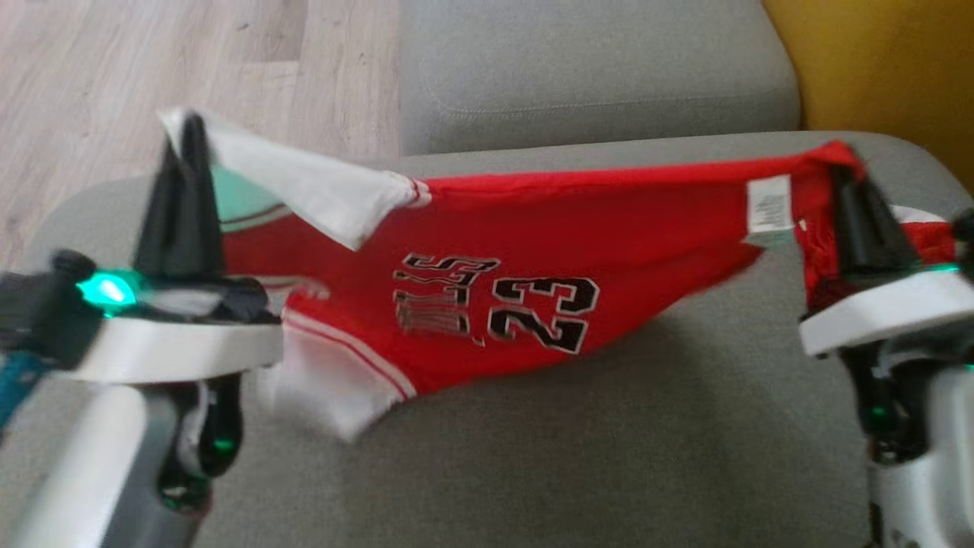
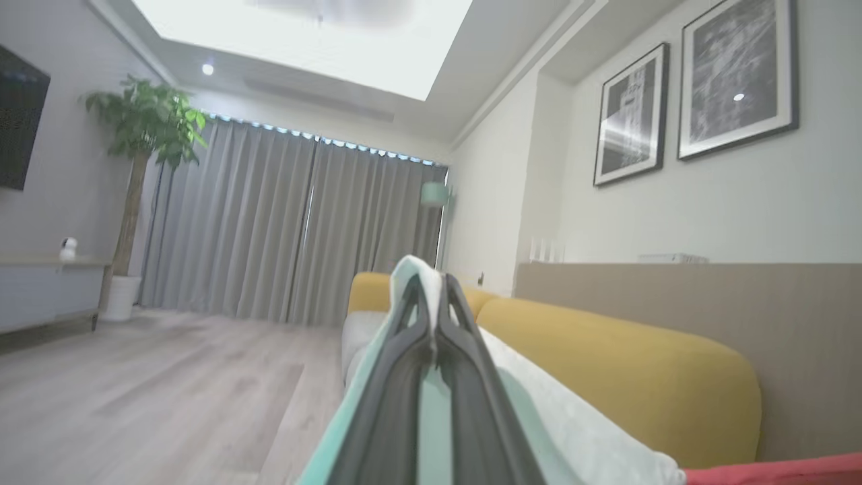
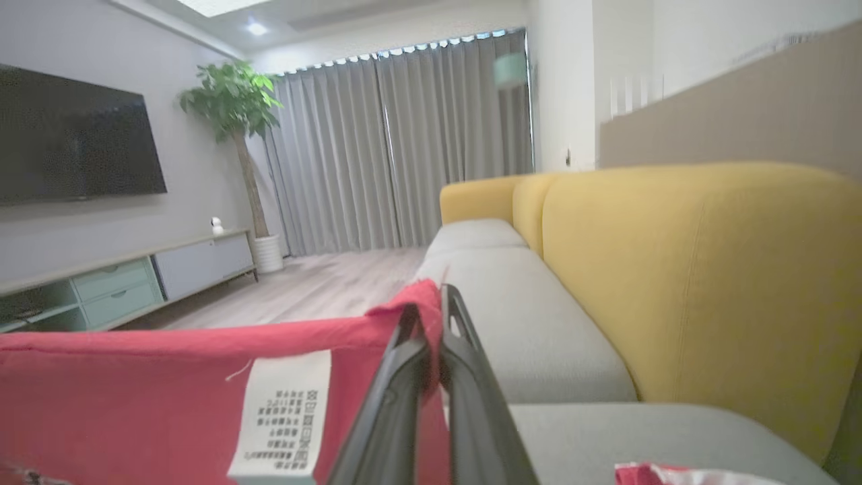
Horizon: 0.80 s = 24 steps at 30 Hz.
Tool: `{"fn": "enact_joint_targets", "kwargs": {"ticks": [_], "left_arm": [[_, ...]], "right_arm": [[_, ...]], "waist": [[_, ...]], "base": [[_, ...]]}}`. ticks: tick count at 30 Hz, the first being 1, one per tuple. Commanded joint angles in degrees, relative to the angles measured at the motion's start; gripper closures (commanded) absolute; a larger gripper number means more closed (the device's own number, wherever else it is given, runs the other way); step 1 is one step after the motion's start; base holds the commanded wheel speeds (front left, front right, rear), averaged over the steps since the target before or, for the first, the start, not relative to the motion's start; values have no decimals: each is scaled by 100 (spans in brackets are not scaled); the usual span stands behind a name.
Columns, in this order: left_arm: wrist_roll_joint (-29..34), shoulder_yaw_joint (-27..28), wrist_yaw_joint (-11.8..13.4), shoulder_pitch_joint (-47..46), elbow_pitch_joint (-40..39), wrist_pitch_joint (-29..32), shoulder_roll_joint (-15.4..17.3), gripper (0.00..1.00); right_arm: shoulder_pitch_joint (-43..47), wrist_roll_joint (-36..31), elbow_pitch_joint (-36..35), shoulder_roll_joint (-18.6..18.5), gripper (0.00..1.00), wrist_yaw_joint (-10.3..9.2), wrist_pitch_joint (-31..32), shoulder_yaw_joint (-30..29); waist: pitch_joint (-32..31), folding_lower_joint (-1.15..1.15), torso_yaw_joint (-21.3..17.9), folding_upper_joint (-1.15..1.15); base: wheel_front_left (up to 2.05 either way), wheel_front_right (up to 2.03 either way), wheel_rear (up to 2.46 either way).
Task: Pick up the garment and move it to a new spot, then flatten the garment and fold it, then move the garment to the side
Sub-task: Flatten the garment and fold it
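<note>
Red garment (image 1: 533,221) stretches between left pincer (image 1: 190,125) and right pincer (image 1: 841,173), both gripping it.

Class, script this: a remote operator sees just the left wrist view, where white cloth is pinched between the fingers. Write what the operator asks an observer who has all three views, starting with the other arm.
Operator: What is the other arm doing?
Observer: The right gripper is shut on the jersey at a red corner.
Operator: How does the jersey hang?
Observer: It is stretched between the left gripper and the right one, sagging over the grey seat.
Operator: Any marks to tell its sides?
Observer: A black number 23 faces the head camera, and a white label sits near the right gripper.
</note>
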Motion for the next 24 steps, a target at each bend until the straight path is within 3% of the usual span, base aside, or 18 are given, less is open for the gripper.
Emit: {"fn": "enact_joint_targets", "kwargs": {"ticks": [1,7,12,18,24], "left_arm": [[107,358,83,-454,-580,145,311,100],[315,455,176,-835,-1561,718,740,100],[318,386,82,-1314,-1607,1135,898,100],[213,162,-199,-1952,-927,1345,821,100],[307,59,-643,-3529,602,1348,679,100]], "right_arm": [[-42,76,-741,-80,100,37,185,43],[262,66,-2201,-60,100,37,688,-248],[276,51,-2670,-27,100,37,992,-308],[-71,107,-2252,-59,100,37,1189,-151],[-1838,121,-864,-210,100,37,1021,93]], "waist": [[-38,1,-46,0],[18,1,-107,0],[229,1,-157,0],[740,1,-164,0],[1546,1,-254,0]], "base": [[0,0,0],[0,0,0],[0,0,0],[0,0,0],[0,0,0]]}}
